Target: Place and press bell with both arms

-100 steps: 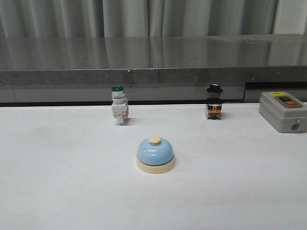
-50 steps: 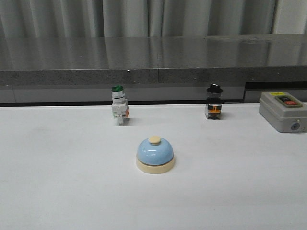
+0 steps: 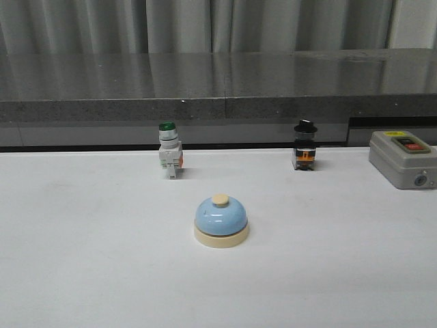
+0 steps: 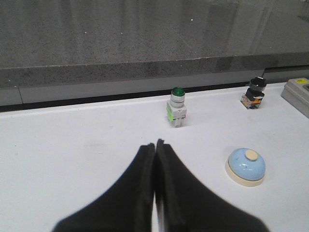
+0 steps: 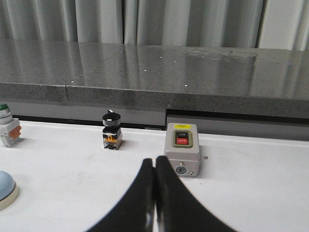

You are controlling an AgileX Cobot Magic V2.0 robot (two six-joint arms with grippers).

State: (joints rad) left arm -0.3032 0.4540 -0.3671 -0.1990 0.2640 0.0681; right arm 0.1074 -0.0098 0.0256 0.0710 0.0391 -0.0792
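Observation:
The light-blue bell [image 3: 221,220] with cream base and cream button sits upright on the white table [image 3: 82,273], near the middle. It also shows in the left wrist view [image 4: 245,166] and, cut off at the edge, in the right wrist view [image 5: 6,188]. My left gripper [image 4: 155,144] is shut and empty, above the table and well apart from the bell. My right gripper [image 5: 154,160] is shut and empty, in front of the grey box. Neither arm shows in the front view.
A green-capped white pushbutton switch [image 3: 169,157] stands behind the bell to the left. A black knob switch [image 3: 304,154] stands behind to the right. A grey box with red and black buttons [image 3: 403,158] sits at the far right. A dark stone ledge [image 3: 218,102] runs along the table's back.

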